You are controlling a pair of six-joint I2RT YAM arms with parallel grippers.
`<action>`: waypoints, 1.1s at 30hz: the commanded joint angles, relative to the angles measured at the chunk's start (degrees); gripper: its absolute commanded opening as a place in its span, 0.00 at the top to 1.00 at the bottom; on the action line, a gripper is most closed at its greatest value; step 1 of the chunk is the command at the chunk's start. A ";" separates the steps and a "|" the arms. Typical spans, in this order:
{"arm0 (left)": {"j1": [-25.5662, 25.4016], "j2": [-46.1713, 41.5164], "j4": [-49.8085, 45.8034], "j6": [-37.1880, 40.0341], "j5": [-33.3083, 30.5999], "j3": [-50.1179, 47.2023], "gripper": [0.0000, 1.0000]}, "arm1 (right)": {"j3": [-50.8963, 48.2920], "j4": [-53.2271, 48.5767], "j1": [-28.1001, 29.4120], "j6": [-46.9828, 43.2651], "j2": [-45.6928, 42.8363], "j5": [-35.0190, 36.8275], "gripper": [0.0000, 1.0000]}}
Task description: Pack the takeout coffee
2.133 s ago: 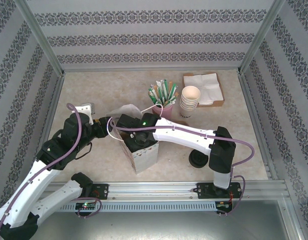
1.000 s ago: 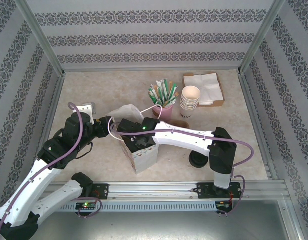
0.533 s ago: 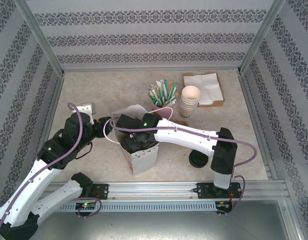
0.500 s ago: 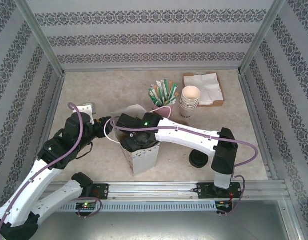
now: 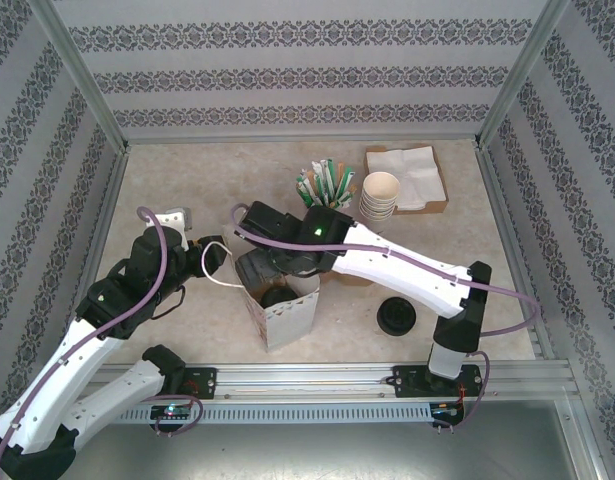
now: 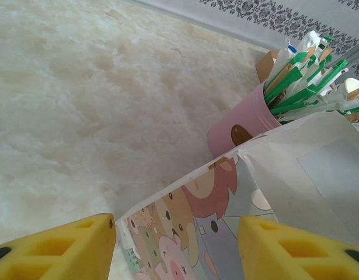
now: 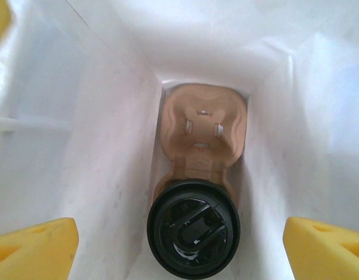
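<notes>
The takeout coffee (image 7: 192, 227), a dark cup with a black lid, stands in the near slot of a brown cardboard carrier (image 7: 202, 125) at the bottom of the white paper bag (image 5: 287, 315). From above, the coffee (image 5: 277, 296) shows as a dark round shape inside the bag's mouth. My right gripper (image 7: 179, 251) hangs open above the bag and looks straight down into it, its yellow fingers (image 7: 33, 248) well clear of the cup. My left gripper (image 5: 209, 256) is at the bag's left side. It is open, with the bag's cartoon-printed wall (image 6: 191, 227) between its fingers (image 6: 56, 251).
A pink cup of green and white sticks (image 5: 327, 205) stands just behind the bag. The stack of cream cups (image 5: 379, 200) and a tray of napkins (image 5: 412, 175) sit at the back right. A loose black lid (image 5: 397, 316) lies right of the bag.
My right gripper has opened, let go of the coffee and risen out of the bag toward the back. The left arm has barely moved.
</notes>
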 commanded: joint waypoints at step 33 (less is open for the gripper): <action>0.24 -0.47 -1.87 0.90 -1.46 1.60 0.45 | -18.01 30.20 -49.32 -20.92 -12.41 -22.87 0.57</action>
